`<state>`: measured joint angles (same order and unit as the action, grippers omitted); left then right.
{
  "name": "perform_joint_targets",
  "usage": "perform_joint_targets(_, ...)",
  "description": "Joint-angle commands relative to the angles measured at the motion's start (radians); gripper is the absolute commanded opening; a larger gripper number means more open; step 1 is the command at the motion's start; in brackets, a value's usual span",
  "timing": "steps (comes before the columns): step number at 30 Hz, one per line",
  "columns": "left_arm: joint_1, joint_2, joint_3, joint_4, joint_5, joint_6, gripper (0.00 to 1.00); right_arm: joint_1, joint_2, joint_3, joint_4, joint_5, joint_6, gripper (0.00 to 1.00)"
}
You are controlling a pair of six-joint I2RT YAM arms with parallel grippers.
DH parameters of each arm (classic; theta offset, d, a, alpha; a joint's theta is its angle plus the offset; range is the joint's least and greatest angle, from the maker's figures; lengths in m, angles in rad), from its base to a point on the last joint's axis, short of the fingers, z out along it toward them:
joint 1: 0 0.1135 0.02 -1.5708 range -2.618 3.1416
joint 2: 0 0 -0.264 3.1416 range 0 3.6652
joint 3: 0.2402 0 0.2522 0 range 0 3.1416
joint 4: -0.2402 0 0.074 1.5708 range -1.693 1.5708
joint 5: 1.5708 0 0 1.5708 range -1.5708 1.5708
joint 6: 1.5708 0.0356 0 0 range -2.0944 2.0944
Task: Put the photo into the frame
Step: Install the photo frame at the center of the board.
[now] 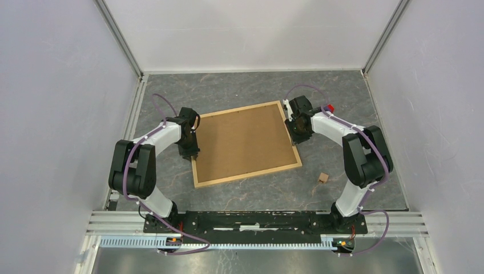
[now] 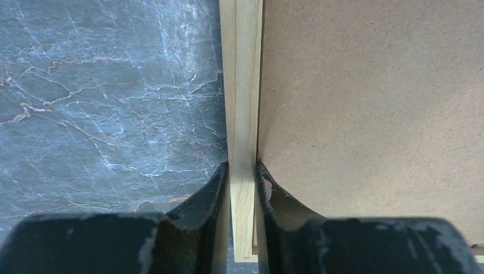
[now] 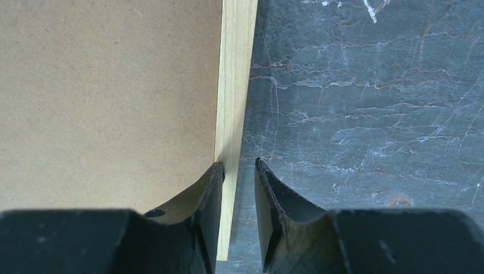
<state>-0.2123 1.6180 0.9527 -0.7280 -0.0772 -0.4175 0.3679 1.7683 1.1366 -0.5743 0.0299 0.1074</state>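
While my left end effector (image 2: 242, 171) clamps the frame (image 1: 245, 142), lying back-up on the surface (image 1: 240, 91), and my right end effector (image 3: 238, 168) straddles its opposite rail loosely (a gap shows), I see no photo, so I cannot judge it inserted.

Black-white arms (image 1: 165, 135), purple cables (image 1: 129, 165).

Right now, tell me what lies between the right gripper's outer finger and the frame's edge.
Only a sliver of bare table separates the outer finger of the right gripper from the frame; the right wrist view shows it.
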Motion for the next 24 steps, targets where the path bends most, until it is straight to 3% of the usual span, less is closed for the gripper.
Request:
perform_joint_targets(1, -0.019, 0.011, -0.006, 0.041, -0.002, 0.026, 0.02, -0.001, 0.054, -0.068, 0.037, -0.028, 0.006, 0.32)
perform_joint_targets(14, -0.024, 0.003, -0.009, 0.042, 0.002, 0.022, 0.02, 0.003, 0.026, -0.128, 0.045, -0.113, 0.02, 0.32)
perform_joint_targets(24, -0.029, 0.001, -0.01, 0.042, 0.004, 0.018, 0.02, 0.006, 0.085, -0.127, 0.083, 0.03, 0.037, 0.32)
